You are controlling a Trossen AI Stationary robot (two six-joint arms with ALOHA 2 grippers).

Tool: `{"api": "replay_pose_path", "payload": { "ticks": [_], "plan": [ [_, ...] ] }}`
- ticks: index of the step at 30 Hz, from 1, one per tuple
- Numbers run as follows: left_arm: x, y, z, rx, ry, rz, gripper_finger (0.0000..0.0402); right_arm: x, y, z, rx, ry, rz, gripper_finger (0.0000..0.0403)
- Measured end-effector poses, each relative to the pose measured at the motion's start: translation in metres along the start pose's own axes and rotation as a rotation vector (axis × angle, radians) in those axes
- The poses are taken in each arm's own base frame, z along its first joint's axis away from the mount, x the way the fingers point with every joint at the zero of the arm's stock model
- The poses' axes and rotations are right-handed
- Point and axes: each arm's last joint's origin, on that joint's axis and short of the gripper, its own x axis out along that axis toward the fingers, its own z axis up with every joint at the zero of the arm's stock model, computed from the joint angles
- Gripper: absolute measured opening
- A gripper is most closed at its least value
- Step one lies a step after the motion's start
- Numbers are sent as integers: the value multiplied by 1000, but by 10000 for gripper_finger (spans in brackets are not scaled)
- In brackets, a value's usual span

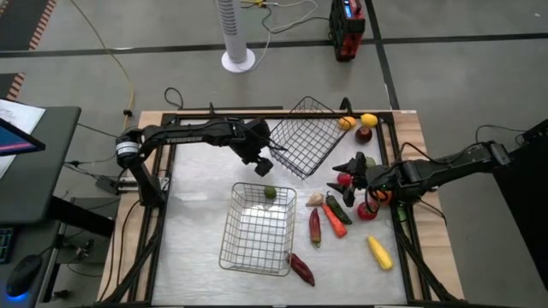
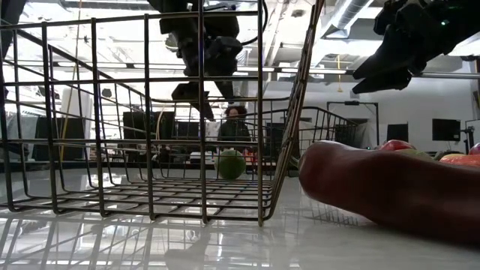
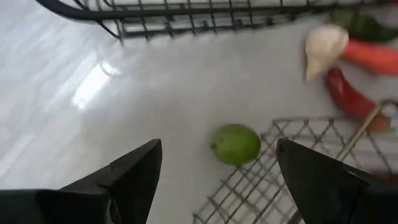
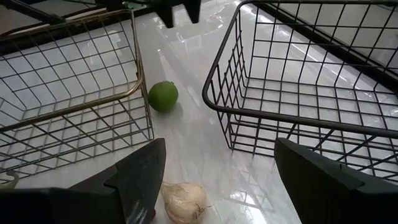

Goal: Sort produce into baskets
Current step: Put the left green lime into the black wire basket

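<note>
Two wire baskets stand on the white table: a near one (image 1: pixel 257 229) and a far one (image 1: pixel 306 135) turned at an angle. A green round piece (image 1: pixel 269 193) lies on the table just outside the near basket's far wall (image 4: pixel 163 96). My left gripper (image 1: pixel 264 162) hangs open above the gap between the baskets, over the green piece (image 3: pixel 236 144). My right gripper (image 1: pixel 351 171) is open and empty above the produce pile at the right; its wrist view (image 4: pixel 221 143) shows a garlic bulb (image 4: pixel 183 199) below it.
Loose produce lies right of the near basket: garlic (image 1: pixel 315 199), a red chili (image 1: pixel 314 224), a carrot (image 1: pixel 334 221), a dark-green piece (image 1: pixel 339 208), a long yellow piece (image 1: pixel 379 252), a maroon piece (image 1: pixel 301 269). Yellow, orange and maroon round pieces (image 1: pixel 364 127) sit at the far right corner.
</note>
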Motion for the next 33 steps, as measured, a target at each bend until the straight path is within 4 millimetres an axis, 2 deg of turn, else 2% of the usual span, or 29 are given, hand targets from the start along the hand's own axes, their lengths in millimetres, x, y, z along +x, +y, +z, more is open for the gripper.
{"api": "replay_pose_path", "payload": {
  "ticks": [6, 11, 20, 26, 33],
  "plan": [
    [5, 4, -1, -178, 30, 20, 304, 3, 1, -1, -33, 12, -4, 327],
    [28, 5, -2, -262, 107, 30, 304, 10, 6, -3, -75, 21, 2, 327],
    [56, 10, 0, -278, 158, 42, 304, 8, 9, -3, -93, 17, 26, 327],
    [72, 5, 1, -246, 167, 70, 304, 5, 7, 1, -134, -21, 28, 327],
    [80, -6, -3, -220, 175, 31, 304, 7, 1, 5, -154, -40, -1, 327]
  ]
}}
